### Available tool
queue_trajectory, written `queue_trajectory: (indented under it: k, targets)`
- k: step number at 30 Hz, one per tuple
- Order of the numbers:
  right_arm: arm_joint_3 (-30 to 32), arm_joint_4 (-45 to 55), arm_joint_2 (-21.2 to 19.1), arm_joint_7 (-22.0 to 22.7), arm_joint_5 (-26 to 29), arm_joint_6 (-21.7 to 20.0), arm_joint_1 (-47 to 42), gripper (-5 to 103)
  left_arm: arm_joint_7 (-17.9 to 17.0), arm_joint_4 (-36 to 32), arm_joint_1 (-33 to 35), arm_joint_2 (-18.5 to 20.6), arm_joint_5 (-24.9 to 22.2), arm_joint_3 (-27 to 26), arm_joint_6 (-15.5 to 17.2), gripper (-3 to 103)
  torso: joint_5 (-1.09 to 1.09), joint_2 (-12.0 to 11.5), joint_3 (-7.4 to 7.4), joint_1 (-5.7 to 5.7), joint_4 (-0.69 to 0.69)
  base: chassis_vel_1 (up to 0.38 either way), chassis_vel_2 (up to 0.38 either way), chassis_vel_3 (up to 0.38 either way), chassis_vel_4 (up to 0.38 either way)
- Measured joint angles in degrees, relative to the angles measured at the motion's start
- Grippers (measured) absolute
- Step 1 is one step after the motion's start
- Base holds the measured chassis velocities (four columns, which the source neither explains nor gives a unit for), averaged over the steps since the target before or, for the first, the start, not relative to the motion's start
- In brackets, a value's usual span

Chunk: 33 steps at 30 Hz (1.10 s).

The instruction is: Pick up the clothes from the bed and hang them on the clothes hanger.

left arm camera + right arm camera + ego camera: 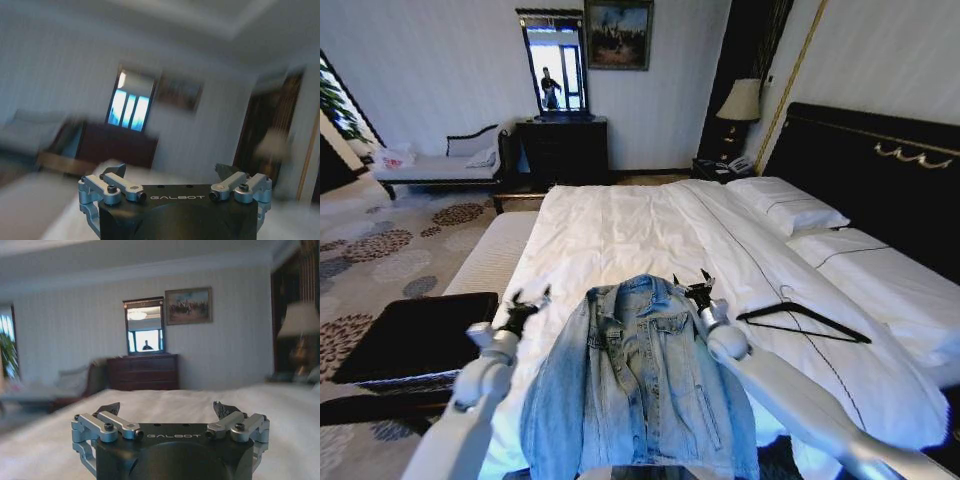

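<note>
Pale-blue denim: the jacket [638,385] lies front-up at the near edge of the bed [620,230], between our two arms. Our left gripper [525,305] hangs just beside its one shoulder and our right gripper [697,287] at the other, both with fingers spread and holding nothing. The hanger [805,322] lies on the duvet near the jacket, apart from it. We judge the pick-up not yet begun; the next move calls for a firm pinch near the shoulders or collar. No containers appear.
</note>
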Motion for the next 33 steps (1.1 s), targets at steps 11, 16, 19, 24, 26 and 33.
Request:
queue_trajectory:
  k: [11,16,19,24,26,33]
  targets:
    - [-3.21,4.91,2.96,12.52,13.25,-11.53,-4.91,100,-5.55,-14.79,3.65,-2.24,-3.72,-9.32,5.4,100,0.0,-0.01,0.01,0.01,0.03,0.0,0.0,0.0,0.0]
    - [-7.5,1.49,3.0,13.21,2.52,-14.96,-4.73,100,-7.57,-15.74,4.45,-4.03,-3.77,-9.65,6.94,100,-0.01,-0.01,0.01,0.01,0.0,0.0,0.0,0.0,0.0]
    - [-11.76,-0.96,3.87,13.2,-3.49,-15.39,-3.53,100,-7.91,-15.73,4.8,-5.23,-2.77,-8.93,7.11,100,-0.01,-0.01,0.02,0.02,0.02,0.0,0.0,0.0,0.0]
    - [-16.13,-5.9,6.07,13.95,-8.51,-16.31,-2.03,100,-8.14,-15.12,5.04,-5.47,-1.42,-8.36,7.17,100,0.0,-0.02,0.01,0.02,0.02,0.0,0.0,0.0,0.0]
    - [-17.18,-7.4,6.77,14.16,-9.11,-16.51,-1.59,100,-8.14,-14.82,5.15,-5.47,-0.63,-8.13,7.18,100,0.0,-0.02,0.01,0.02,0.02,0.0,0.0,0.0,0.0]
    - [-19.89,-12.34,8.84,15.83,-10.64,-18.01,0.27,100,-8.09,-14.2,5.67,-6.62,1.83,-7.22,7.15,100,-0.01,-0.02,0.02,0.02,0.02,0.0,0.0,0.0,0.0]
